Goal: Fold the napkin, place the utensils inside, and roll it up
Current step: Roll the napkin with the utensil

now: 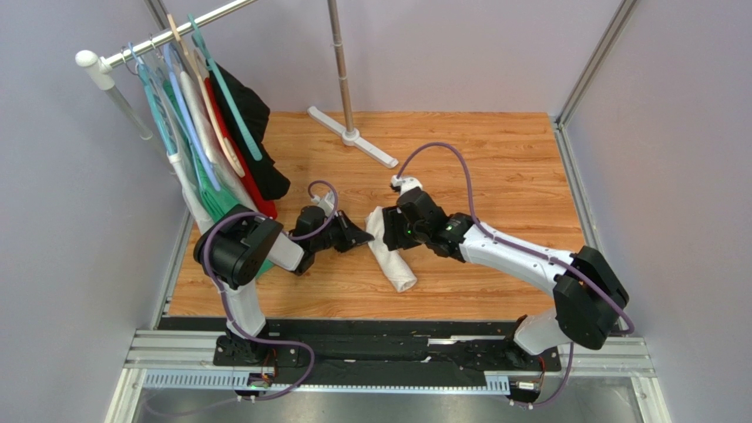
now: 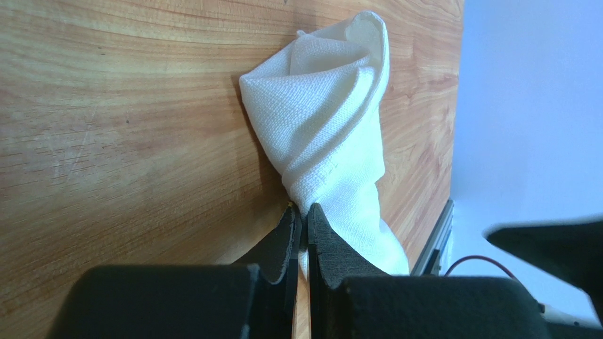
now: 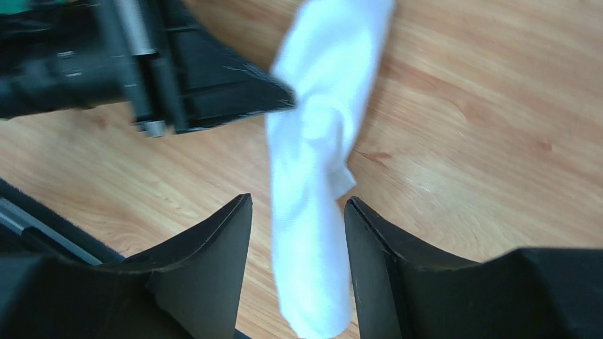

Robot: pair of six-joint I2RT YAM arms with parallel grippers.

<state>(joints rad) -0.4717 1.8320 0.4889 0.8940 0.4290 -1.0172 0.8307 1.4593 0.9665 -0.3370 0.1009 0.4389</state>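
The white cloth napkin (image 1: pixel 391 251), already a soft, wrinkled roll, lies at the centre of the wooden table (image 1: pixel 494 176), running from about 11 to 5 o'clock. No utensil shows; if one is inside, the cloth hides it.

Your left gripper (image 2: pixel 302 212) sits at the roll's 9 o'clock, jaws closed to a sliver, tips touching the cloth edge. You cannot tell whether a fold is caught between them.

Your right gripper (image 3: pixel 297 201) reaches in from 3 o'clock, spread wide, one finger on each side of the roll and neither touching.

To finish well, I would lift straight off the cloth without dragging, so the loose outer flap does not unwind.

No brand, label or writing can be read, not even at 10 o'clock on the rail of hung garments (image 1: pixel 203 115).
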